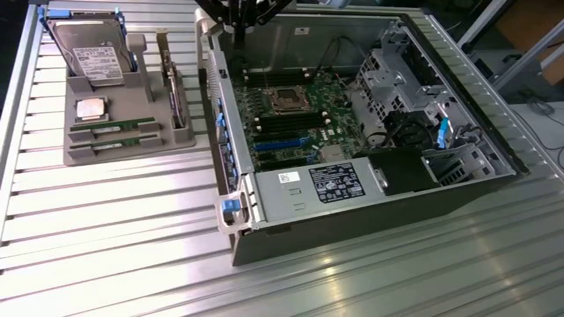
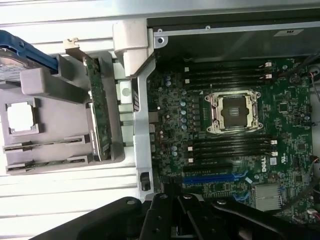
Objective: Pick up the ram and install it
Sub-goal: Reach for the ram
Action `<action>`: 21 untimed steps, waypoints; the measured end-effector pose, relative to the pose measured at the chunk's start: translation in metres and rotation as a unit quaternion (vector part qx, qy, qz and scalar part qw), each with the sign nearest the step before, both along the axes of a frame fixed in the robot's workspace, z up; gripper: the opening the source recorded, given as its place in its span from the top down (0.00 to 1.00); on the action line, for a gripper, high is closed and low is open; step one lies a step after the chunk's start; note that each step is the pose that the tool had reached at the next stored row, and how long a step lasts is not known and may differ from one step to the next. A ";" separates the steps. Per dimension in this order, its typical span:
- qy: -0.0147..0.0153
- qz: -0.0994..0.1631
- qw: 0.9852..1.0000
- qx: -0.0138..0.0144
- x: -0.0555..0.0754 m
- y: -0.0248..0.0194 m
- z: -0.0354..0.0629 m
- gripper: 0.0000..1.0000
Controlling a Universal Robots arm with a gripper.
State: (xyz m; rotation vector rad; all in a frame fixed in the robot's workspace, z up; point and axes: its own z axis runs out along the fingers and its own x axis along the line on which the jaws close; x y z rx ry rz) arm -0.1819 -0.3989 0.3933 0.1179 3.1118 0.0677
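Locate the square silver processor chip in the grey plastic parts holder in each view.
Exterior view: the processor chip lies in the grey holder at the exterior view's left, directly in front of the silver hard drive.
Wrist view: the same chip sits in the holder next to the hard drive, outside the computer case.
Shared landmark: the empty metal-framed processor socket on the green motherboard.

The motherboard (image 1: 284,115) lies open from above, hemmed by the case wall (image 1: 214,92) and drive cage (image 1: 394,76).
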 end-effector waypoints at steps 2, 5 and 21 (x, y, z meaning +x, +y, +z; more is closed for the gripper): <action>0.000 0.000 1.000 0.000 -0.006 0.0000 0.0000 0.89; 0.000 0.000 1.000 0.000 -0.013 0.0000 0.0000 0.89; 0.000 0.000 1.000 0.000 -0.051 0.0000 0.0000 0.89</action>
